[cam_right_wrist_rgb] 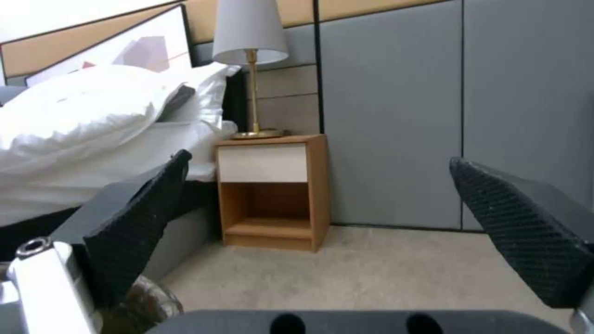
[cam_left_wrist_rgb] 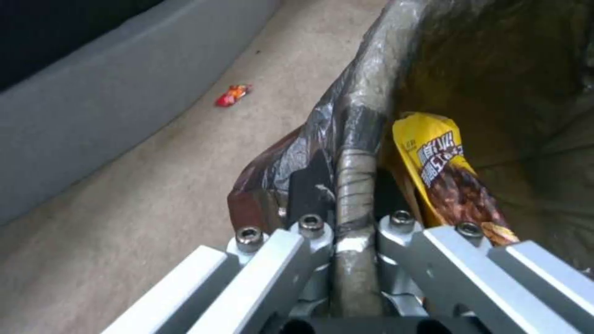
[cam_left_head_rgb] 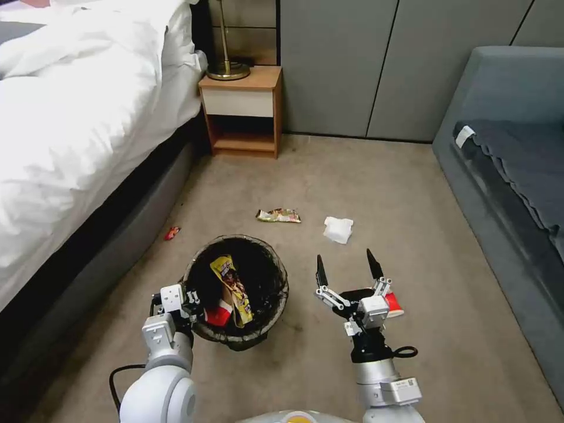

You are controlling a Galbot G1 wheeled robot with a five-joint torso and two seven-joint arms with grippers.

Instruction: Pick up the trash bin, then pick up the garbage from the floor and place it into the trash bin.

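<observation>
The trash bin (cam_left_head_rgb: 281,276), lined with a dark bag, stands low in front of me, and my left gripper (cam_left_head_rgb: 189,301) is shut on its near-left rim. In the left wrist view my left gripper (cam_left_wrist_rgb: 354,215) pinches the bag-covered rim of the trash bin (cam_left_wrist_rgb: 371,88). A yellow wrapper (cam_left_head_rgb: 234,286) and a red one (cam_left_head_rgb: 218,314) lie inside. My right gripper (cam_left_head_rgb: 346,263) hangs open and empty to the right of the bin, above a red-and-white piece (cam_left_head_rgb: 393,304). On the carpet beyond lie a crumpled wrapper (cam_left_head_rgb: 278,215), a white tissue wad (cam_left_head_rgb: 338,229) and a small red wrapper (cam_left_head_rgb: 171,233).
A bed (cam_left_head_rgb: 70,117) with a grey base runs along the left. A wooden nightstand (cam_left_head_rgb: 242,111) with a lamp (cam_left_head_rgb: 228,69) stands at the back wall. A grey sofa (cam_left_head_rgb: 511,176) lines the right side. Open carpet lies between them.
</observation>
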